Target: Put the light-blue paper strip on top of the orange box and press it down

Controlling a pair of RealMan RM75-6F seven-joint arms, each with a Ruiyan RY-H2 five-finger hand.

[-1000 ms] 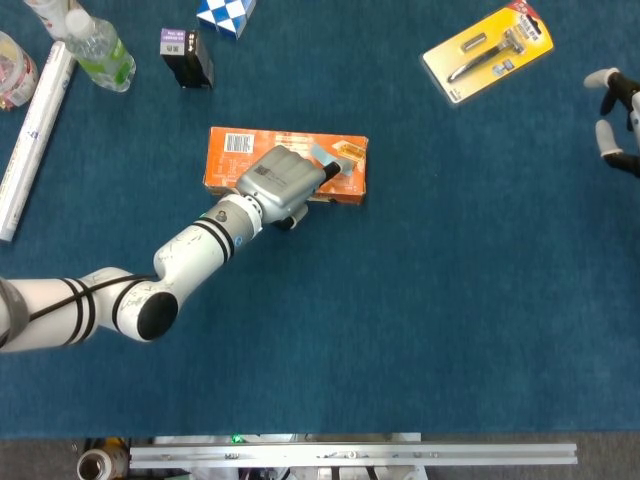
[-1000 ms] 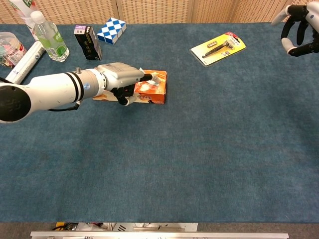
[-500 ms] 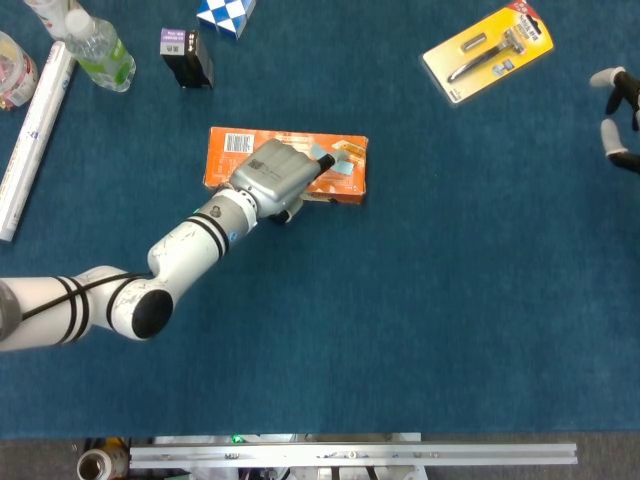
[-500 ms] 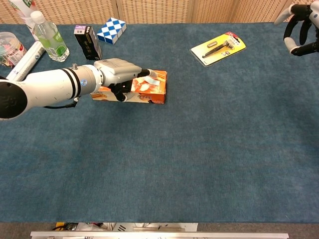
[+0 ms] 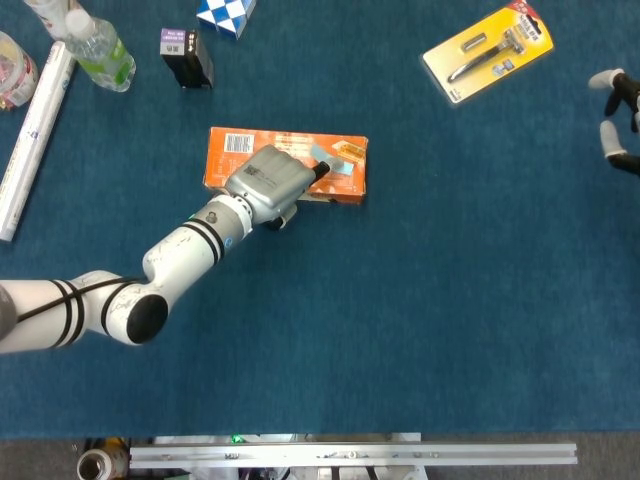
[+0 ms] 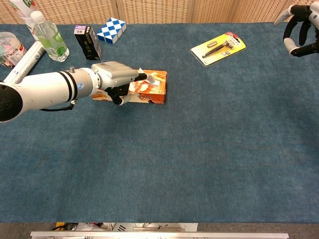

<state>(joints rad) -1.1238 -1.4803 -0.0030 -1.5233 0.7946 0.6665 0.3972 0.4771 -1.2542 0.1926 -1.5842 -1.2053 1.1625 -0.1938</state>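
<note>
The orange box [image 5: 250, 150] lies flat near the middle of the blue table, also seen in the chest view as the orange box [image 6: 155, 89]. The light-blue paper strip [image 5: 337, 165] lies on the box's right end with its left end sticking up; in the chest view the strip [image 6: 151, 77] shows just past the fingertips. My left hand [image 5: 268, 180] hovers over the box's middle, its fingertips [image 5: 320, 171] at the strip's left end, holding nothing; the same left hand [image 6: 115, 77] hides part of the box. My right hand [image 5: 616, 115] hangs empty at the far right edge, fingers apart, also seen as the right hand [image 6: 297, 29].
A yellow razor pack [image 5: 488, 50] lies at the back right. At the back left stand a black carton [image 5: 187, 55], a blue-white cube [image 5: 225, 15], a water bottle [image 5: 98, 48] and a white roll [image 5: 35, 135]. The blue table cloth [image 5: 450, 280] spreads out in front.
My left hand has drawn back leftward along the box. The strip, flatter on the box a second ago, now sticks up at the fingertips. The right hand shifted slightly.
</note>
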